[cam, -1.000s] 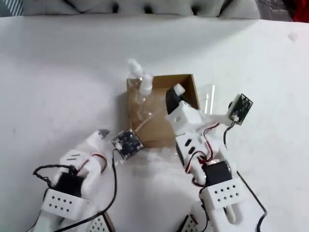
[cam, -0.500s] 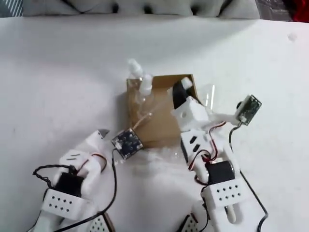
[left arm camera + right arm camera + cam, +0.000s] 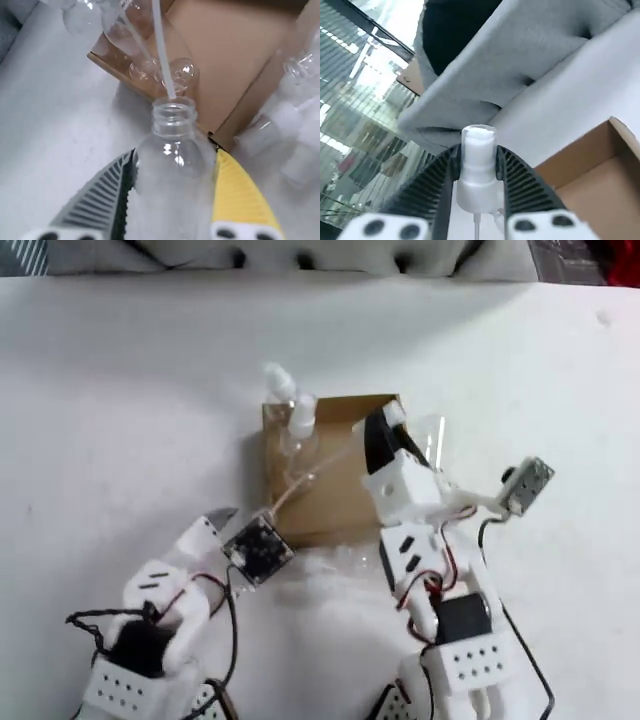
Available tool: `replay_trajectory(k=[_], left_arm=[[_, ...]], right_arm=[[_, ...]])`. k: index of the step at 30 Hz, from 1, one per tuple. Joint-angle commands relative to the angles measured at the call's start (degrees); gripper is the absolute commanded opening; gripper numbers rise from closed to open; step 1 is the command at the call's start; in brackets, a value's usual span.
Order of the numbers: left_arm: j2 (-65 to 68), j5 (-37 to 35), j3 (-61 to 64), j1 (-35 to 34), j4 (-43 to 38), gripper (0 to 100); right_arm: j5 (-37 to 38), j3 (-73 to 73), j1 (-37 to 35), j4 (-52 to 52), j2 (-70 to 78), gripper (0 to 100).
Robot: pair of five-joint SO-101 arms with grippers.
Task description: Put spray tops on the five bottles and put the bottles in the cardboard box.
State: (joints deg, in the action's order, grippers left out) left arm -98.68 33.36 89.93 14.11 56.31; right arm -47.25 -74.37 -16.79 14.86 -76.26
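Note:
My left gripper (image 3: 175, 156) is shut on a clear bottle (image 3: 172, 165) with an open neck, just in front of the cardboard box (image 3: 235, 55). In the high view this gripper (image 3: 215, 523) is at the box's near left corner. My right gripper (image 3: 476, 162) is shut on a white spray top (image 3: 478, 172). It hangs over the box (image 3: 335, 490) near its far right corner, as the high view shows the gripper (image 3: 385, 428). The top's thin tube (image 3: 315, 472) slants down to the bottle, and its tip (image 3: 167, 85) sits at the bottle's mouth.
Two capped bottles (image 3: 295, 420) lean at the box's far left corner. Another clear bottle (image 3: 432, 443) lies beside the box's right wall. More clear bottles (image 3: 295, 135) lie on the white table in front of the box. A grey sofa (image 3: 530, 60) is behind the table.
My right gripper has swung to the right and farther back with the spray top, stretching its tube across the box. The left arm has shifted slightly, its bottle held at the tube's tip.

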Motion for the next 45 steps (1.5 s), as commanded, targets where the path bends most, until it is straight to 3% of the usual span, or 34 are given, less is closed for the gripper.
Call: replay_trajectory(k=[1, 9, 15, 26, 38, 45], left_arm=[[-7.08, -0.79, -0.18, 1.45, 3.08, 2], [-5.76, -0.70, 0.09, 1.10, 2.90, 2], [-5.76, -0.70, 0.18, 1.01, 2.90, 2], [-5.76, -0.70, 0.18, 1.01, 2.90, 2], [-5.76, -0.70, -0.09, -0.92, 2.90, 2], [-5.76, -0.70, 0.00, -0.92, 2.90, 2]], right_arm=[[0.09, -0.79, -1.19, -0.75, -6.20, 1.6], [0.18, -0.53, -0.84, -0.48, -5.32, 1.6], [4.92, 1.41, -2.86, 8.04, -9.80, 1.5], [4.92, -1.14, -3.47, 1.89, -6.11, 1.6], [5.54, -0.44, -15.96, 1.98, 6.73, 1.6], [10.64, 0.26, -21.41, 2.24, 10.33, 1.8]])
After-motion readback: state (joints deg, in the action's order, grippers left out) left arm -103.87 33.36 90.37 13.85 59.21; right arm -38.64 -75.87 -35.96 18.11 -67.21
